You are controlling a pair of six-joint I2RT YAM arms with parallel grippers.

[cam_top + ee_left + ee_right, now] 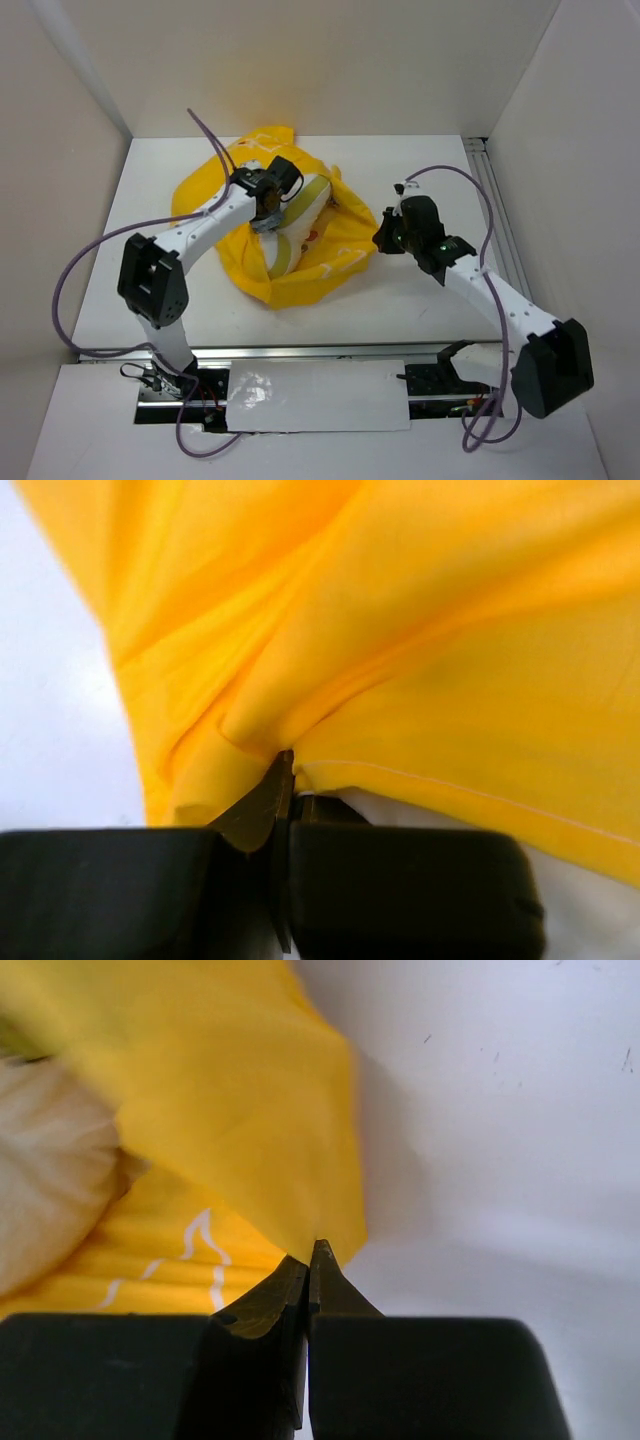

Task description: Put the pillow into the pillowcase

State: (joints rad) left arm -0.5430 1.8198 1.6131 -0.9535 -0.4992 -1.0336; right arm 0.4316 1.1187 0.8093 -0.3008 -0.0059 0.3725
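The left arm rises from its base at near left, elbow out to the left, and its forearm reaches far and to the right. The wrist bends downward, so that the left gripper points back toward the near side. Its fingers are pressed together on a fold of the pillowcase. The right arm stretches from near right diagonally far and left, held low. The right gripper points left, and its fingers are closed, pinching the pillowcase's right edge.
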